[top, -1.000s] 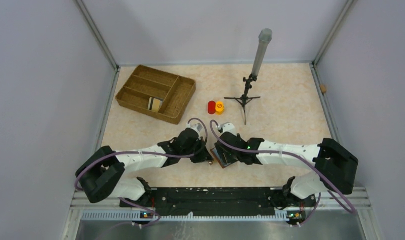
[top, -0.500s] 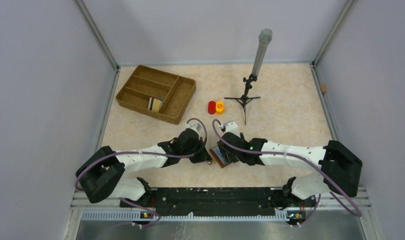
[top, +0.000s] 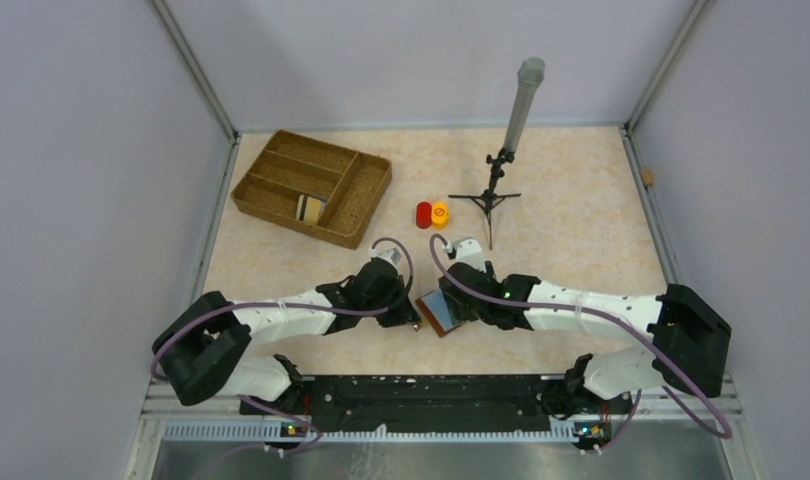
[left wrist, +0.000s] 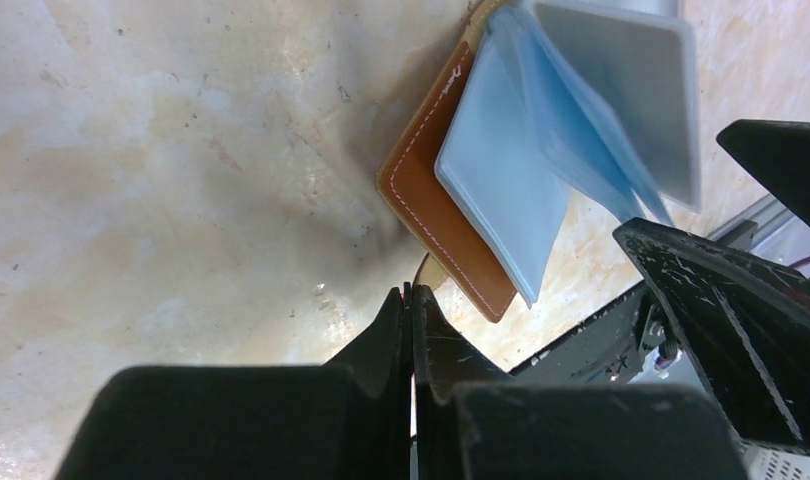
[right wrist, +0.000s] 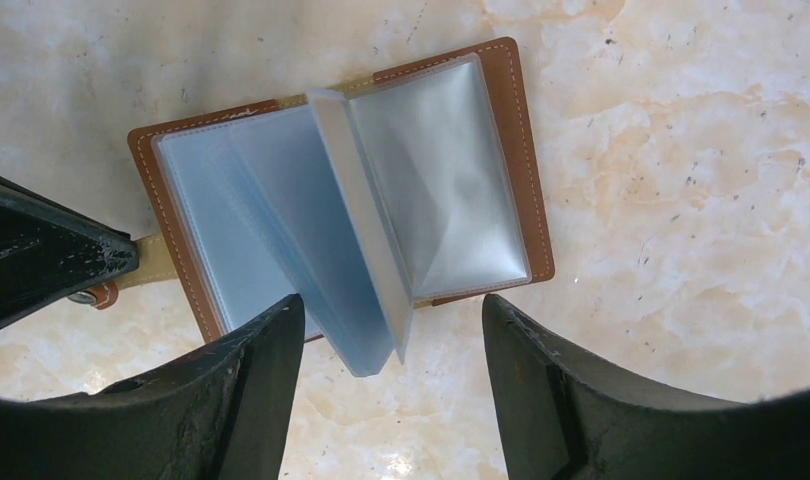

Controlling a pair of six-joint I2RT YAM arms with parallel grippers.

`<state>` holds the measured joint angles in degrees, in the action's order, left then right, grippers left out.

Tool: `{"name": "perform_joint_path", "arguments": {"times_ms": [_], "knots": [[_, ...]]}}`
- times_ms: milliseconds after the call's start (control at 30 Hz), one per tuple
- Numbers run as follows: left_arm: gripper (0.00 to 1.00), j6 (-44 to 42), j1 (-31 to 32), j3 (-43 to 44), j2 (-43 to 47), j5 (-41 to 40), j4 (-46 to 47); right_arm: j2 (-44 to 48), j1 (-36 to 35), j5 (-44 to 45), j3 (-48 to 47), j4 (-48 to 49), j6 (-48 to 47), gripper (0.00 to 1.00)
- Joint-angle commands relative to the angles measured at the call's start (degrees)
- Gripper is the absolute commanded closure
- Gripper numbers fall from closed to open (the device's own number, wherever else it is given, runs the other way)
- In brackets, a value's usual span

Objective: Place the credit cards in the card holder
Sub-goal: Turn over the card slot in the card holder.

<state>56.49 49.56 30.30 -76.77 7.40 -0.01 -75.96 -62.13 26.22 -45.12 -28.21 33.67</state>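
Observation:
The card holder (top: 439,312) lies open on the table between my two arms, brown cover (right wrist: 526,130) down. Its clear plastic sleeves (right wrist: 356,240) fan upward. My left gripper (left wrist: 409,292) is shut on the tan closing strap (right wrist: 153,262) at the holder's edge (left wrist: 441,215). My right gripper (right wrist: 393,300) hangs open just above the holder, one finger on each side of the raised sleeves, gripping nothing. In the top view the left gripper (top: 413,318) and right gripper (top: 453,303) meet over the holder. The credit cards are in the wicker tray.
A divided wicker tray (top: 271,200) with the credit cards in one compartment stands at the back left. Red and orange round caps (top: 431,214) sit mid-table. A small tripod with a grey tube (top: 501,170) stands to the right of them. The walls enclose the table.
My right arm has drawn slightly back and to the right, uncovering more of the open holder and its bluish sleeves. The left gripper stays shut in place.

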Motion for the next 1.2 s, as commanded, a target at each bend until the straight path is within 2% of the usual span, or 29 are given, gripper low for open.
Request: {"name": "perform_joint_path", "arguments": {"times_ms": [0, 200, 1167], "knots": [[1.00, -1.4, -0.3, 0.3, -1.0, -1.5, 0.3, -0.5, -0.6, 0.6, -2.4, 0.2, -0.1, 0.36], [1.00, -1.7, -0.5, 0.4, -1.0, -1.8, -1.5, -2.9, -0.6, 2.6, -3.3, -1.8, 1.2, 0.36], [1.00, -2.0, -1.5, 0.5, -1.8, -1.8, -1.7, -4.0, -2.4, 1.1, -5.1, -0.2, 0.1, 0.32]]}}
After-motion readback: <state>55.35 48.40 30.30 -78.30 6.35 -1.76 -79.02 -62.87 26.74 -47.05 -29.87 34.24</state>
